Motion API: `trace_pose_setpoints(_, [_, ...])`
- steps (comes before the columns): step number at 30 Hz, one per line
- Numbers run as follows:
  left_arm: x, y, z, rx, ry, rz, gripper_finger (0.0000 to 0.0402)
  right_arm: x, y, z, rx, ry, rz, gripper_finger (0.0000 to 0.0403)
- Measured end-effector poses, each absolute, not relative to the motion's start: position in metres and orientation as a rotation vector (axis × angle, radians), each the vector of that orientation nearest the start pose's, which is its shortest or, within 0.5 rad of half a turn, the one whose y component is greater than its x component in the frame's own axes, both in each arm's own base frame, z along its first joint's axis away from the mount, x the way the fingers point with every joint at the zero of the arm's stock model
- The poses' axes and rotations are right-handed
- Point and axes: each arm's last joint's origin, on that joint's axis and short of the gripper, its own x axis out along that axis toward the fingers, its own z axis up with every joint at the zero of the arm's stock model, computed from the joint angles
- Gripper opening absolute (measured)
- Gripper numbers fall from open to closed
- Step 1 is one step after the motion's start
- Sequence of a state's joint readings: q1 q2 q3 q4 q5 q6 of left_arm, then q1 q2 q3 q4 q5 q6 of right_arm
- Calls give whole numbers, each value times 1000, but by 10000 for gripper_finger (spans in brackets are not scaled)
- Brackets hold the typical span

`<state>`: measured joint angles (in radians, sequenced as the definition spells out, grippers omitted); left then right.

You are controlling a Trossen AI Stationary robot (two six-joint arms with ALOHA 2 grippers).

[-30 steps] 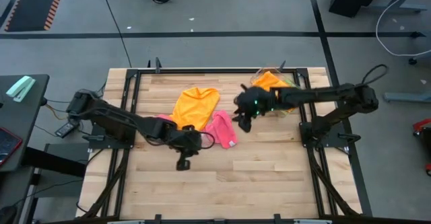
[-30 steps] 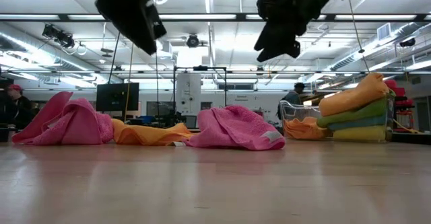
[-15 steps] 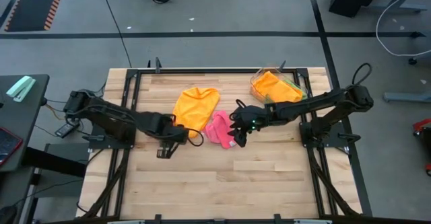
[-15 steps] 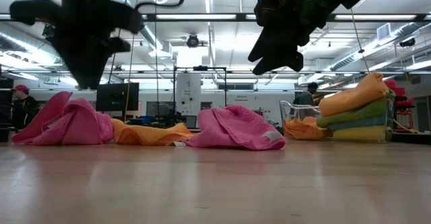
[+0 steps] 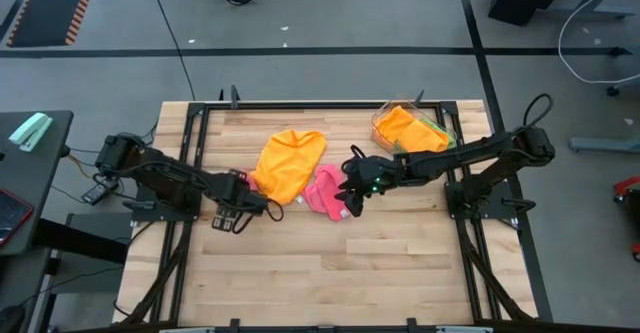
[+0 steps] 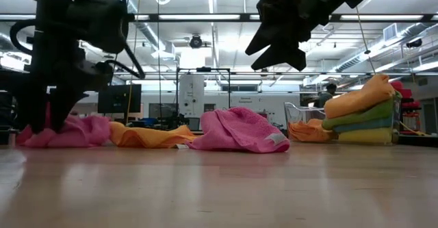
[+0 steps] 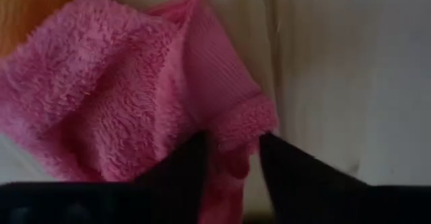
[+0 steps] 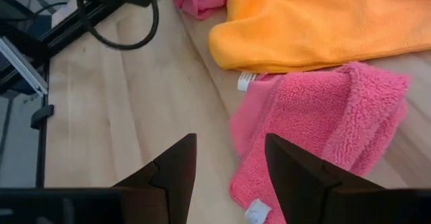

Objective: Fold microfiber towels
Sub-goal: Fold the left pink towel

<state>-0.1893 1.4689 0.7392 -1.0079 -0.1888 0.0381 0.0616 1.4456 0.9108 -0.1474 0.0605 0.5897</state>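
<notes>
Left of centre in the high view, the left claw (image 5: 226, 216) sits low on the bench (image 5: 330, 273), fingers parted around a fold of a pink towel (image 7: 128, 109), seemingly touching it. At centre the right claw (image 5: 352, 195), spread and empty, hovers well above a second pink towel (image 5: 327, 192). Behind lies an orange towel (image 5: 288, 160); folded towels (image 5: 407, 126) fill the upper-right tray (image 5: 380, 123).
</notes>
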Motion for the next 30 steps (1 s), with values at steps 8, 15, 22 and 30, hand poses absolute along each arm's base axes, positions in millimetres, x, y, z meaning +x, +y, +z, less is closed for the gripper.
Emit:
trace_pose_setpoints(8, [219,-39,159,241,1521,-13,15,303,17,232,571,652,-213,183])
trace_pose_setpoints(15, [263,-52,203,89,1211,-148,11,303,29,232,609,657,-193,183])
trace_pose_setpoints(22, [294,-61,264,66,935,-268,9,301,41,232,686,664,-187,183])
trace_pose_setpoints(30, [311,-64,305,82,704,-285,7,299,51,232,800,669,-202,183])
